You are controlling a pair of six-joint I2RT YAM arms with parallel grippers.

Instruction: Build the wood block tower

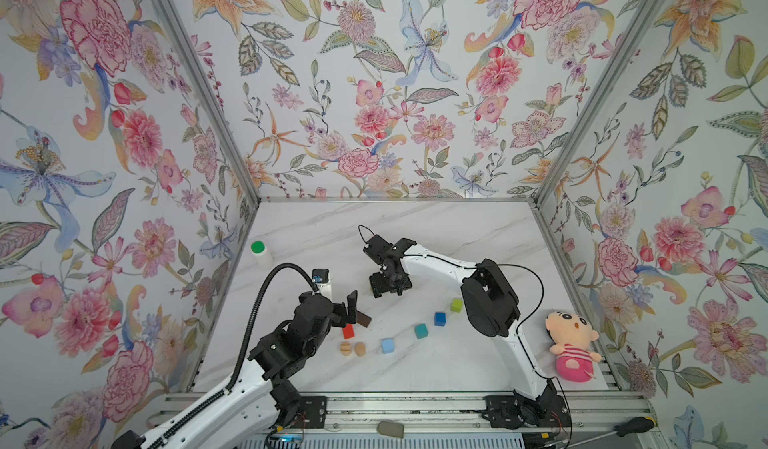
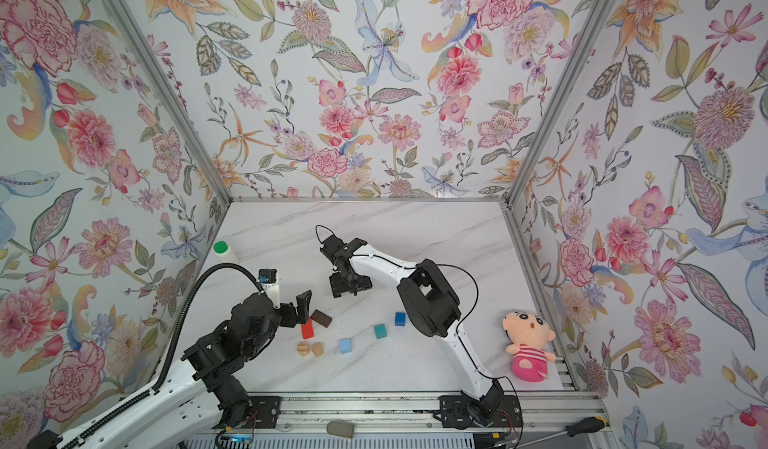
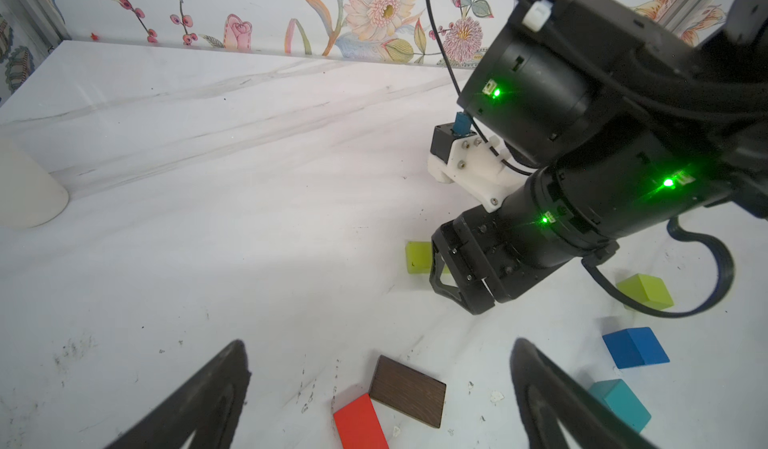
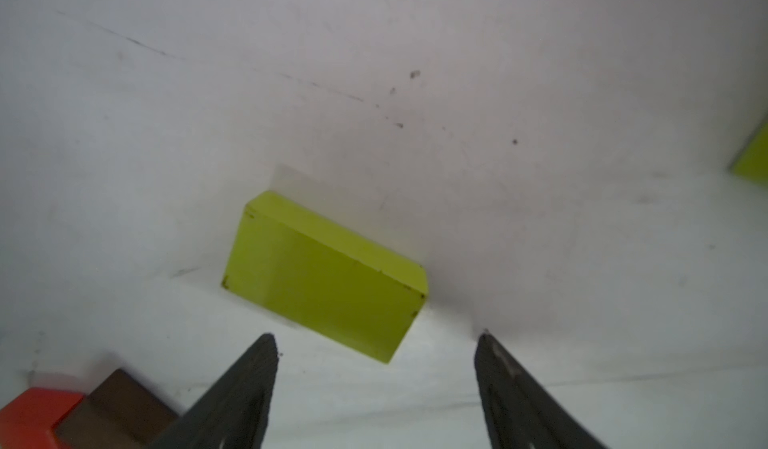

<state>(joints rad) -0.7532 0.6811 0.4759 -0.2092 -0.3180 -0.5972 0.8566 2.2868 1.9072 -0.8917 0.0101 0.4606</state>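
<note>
Loose wood blocks lie on the marble table point(image 1: 436, 226); no wood block tower stands. In a curved row are a red oblong point(image 1: 348, 331), a dark-brown oblong point(image 1: 365, 320), two tan rounded pieces point(image 1: 352, 348), a light-blue cube point(image 1: 387, 346), a teal cube point(image 1: 421, 331), a blue cube point(image 1: 439, 319) and a lime-green cube point(image 1: 456, 305). My left gripper point(image 3: 379, 343) is open, high over the brown oblong point(image 3: 407, 391) and red oblong point(image 3: 359, 424). My right gripper point(image 4: 376, 337) is open and empty. It points down at a flat lime-green oblong point(image 4: 324, 276) lying just past its fingertips.
A white bottle with a green cap point(image 1: 262, 253) stands at the left wall. A pink plush doll point(image 1: 571, 347) lies at the right edge. A screwdriver point(image 1: 631, 426) and a grey pad point(image 1: 390, 429) rest on the front rail. Flowered walls close three sides.
</note>
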